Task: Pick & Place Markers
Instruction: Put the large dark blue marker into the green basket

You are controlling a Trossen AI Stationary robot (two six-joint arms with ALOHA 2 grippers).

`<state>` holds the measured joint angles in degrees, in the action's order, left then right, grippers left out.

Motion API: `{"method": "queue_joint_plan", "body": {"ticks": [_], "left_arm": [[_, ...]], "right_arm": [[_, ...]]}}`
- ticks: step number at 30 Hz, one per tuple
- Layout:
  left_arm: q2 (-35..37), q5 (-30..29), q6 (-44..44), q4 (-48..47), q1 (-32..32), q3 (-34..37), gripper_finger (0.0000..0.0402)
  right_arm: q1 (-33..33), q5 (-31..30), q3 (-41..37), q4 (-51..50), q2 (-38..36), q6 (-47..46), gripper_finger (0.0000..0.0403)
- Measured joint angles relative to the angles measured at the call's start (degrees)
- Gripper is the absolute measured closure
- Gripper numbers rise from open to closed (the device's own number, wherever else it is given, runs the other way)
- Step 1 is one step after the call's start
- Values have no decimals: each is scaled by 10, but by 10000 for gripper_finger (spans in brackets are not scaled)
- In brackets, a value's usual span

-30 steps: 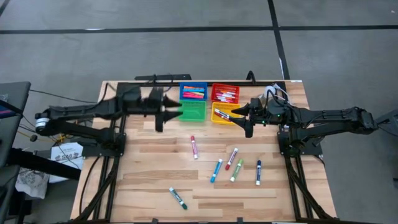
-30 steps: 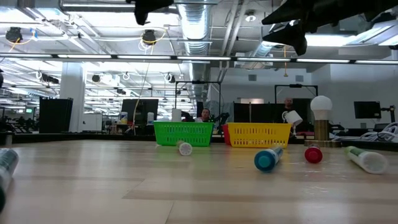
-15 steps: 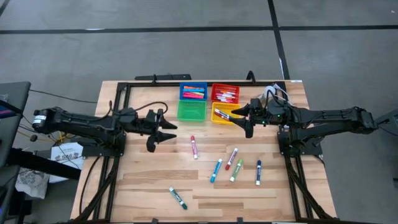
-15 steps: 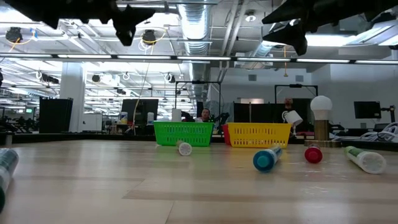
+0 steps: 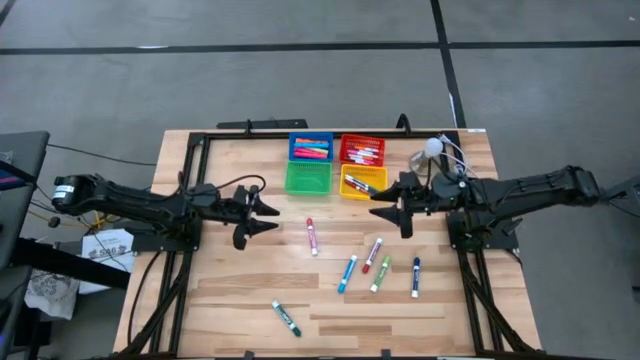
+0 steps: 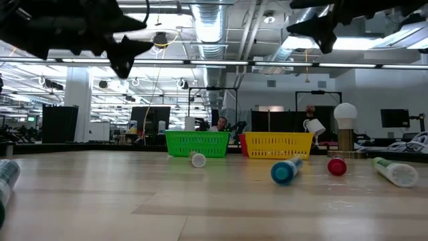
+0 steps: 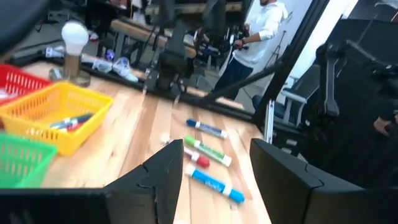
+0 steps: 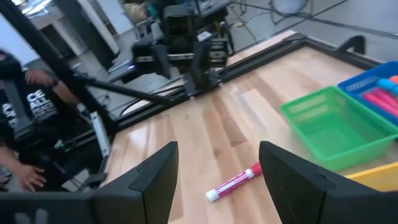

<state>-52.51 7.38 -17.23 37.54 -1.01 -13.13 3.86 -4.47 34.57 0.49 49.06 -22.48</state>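
Observation:
Several markers lie flat on the wooden table [image 5: 240, 290]: a pink one [image 5: 312, 236], another pink one [image 5: 373, 254], a light blue one [image 5: 347, 274], a green one [image 5: 380, 274], a dark blue one [image 5: 416, 277] and a green one [image 5: 286, 318] near the front. My left gripper [image 5: 270, 217] hovers open left of the first pink marker, pointing right. My right gripper [image 5: 388, 213] hovers open just in front of the yellow bin [image 5: 360, 183], pointing left. Its wrist view shows that pink marker [image 8: 235, 182] ahead between its fingers. Neither gripper has anything between its fingers.
Four small bins stand at the far middle: blue [image 5: 311, 148] and red [image 5: 362, 150] behind, green [image 5: 307, 178] and yellow in front, with markers in the blue, red and yellow ones. A white bulb on a stand [image 5: 432, 147] is at the far right. People show beyond the table.
My left gripper has come down from above the green bin and drawn back toward the table's left and near edge, still open. My right gripper has swung a little toward the near edge. The markers have not moved.

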Motion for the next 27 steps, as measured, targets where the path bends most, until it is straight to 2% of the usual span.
{"method": "queue_joint_plan", "body": {"ticks": [7, 10, 19, 22, 27], "left_arm": [[0, 0, -8, 15, -1, 41, 216], [0, 0, -15, 21, -1, 54, 216], [0, 0, -15, 26, 0, 75, 216], [0, 0, -15, 27, 0, 75, 216], [0, 0, -15, 27, 0, 75, 216]], "right_arm": [[68, -1, 1, 15, 1, -7, 192], [111, -1, 16, -10, 12, -23, 202], [219, 4, 121, -220, 100, -150, 261], [238, 34, 144, -284, 126, -204, 278], [248, 96, 152, -337, 153, -305, 293]]}}
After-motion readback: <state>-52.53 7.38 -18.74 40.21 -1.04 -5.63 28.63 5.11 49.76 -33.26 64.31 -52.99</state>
